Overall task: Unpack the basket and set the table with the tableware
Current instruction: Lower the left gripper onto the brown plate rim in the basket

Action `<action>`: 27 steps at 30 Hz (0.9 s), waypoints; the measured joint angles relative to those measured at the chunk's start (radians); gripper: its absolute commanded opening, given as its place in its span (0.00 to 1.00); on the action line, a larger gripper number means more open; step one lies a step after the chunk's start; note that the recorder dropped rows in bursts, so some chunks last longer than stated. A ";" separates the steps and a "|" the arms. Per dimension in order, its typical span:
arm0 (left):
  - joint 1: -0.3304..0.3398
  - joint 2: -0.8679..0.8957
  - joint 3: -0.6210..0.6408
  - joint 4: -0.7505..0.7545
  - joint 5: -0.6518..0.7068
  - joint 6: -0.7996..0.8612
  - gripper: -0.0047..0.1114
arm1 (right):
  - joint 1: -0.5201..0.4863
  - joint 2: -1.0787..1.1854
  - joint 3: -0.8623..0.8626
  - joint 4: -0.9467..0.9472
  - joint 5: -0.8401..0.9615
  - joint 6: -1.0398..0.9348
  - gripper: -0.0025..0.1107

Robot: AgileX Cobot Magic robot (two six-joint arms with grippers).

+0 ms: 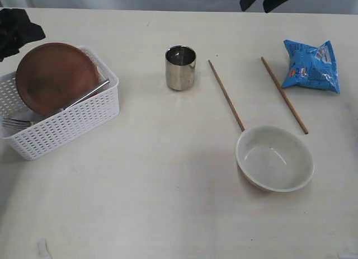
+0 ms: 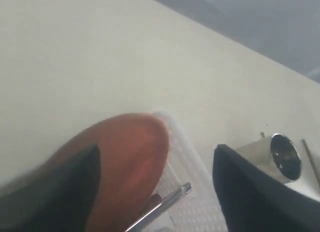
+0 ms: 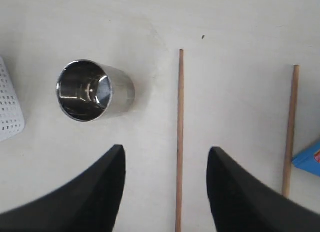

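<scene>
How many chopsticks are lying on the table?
2. One chopstick lies between the steel cup and bowl; the other chopstick lies beside the blue bag. The basket might hide more.

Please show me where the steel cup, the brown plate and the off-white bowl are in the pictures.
steel cup (image 1: 180,73): exterior view, on its shiny side wall.
brown plate (image 1: 56,77): exterior view, on the middle of its face.
off-white bowl (image 1: 274,158): exterior view, on its inner bottom.

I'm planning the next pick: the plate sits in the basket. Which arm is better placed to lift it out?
Left. The left gripper, open, hangs right above the plate in the basket. The right gripper is open over a chopstick beside the cup, farther from the basket.
</scene>
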 measured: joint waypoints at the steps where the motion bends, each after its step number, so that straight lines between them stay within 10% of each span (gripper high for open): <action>1: 0.000 0.021 -0.034 0.070 -0.029 -0.068 0.57 | 0.000 0.000 0.000 0.014 0.000 -0.005 0.44; 8: 0.050 0.150 -0.201 0.191 -0.133 -0.150 0.50 | 0.000 0.000 0.000 0.076 0.001 -0.040 0.44; 14: 0.077 0.143 -0.222 0.204 0.208 -0.077 0.37 | 0.000 0.000 0.000 0.131 0.002 -0.069 0.44; 18: 0.077 0.141 -0.252 0.197 0.534 0.323 0.37 | 0.000 0.000 0.000 0.142 0.002 -0.075 0.44; 21: 0.085 0.181 -0.334 -0.171 0.969 0.830 0.37 | 0.000 0.000 0.000 0.153 0.003 -0.080 0.44; 27: 0.238 0.477 -0.694 -1.808 1.427 2.146 0.38 | 0.003 0.000 0.000 0.164 0.003 -0.084 0.44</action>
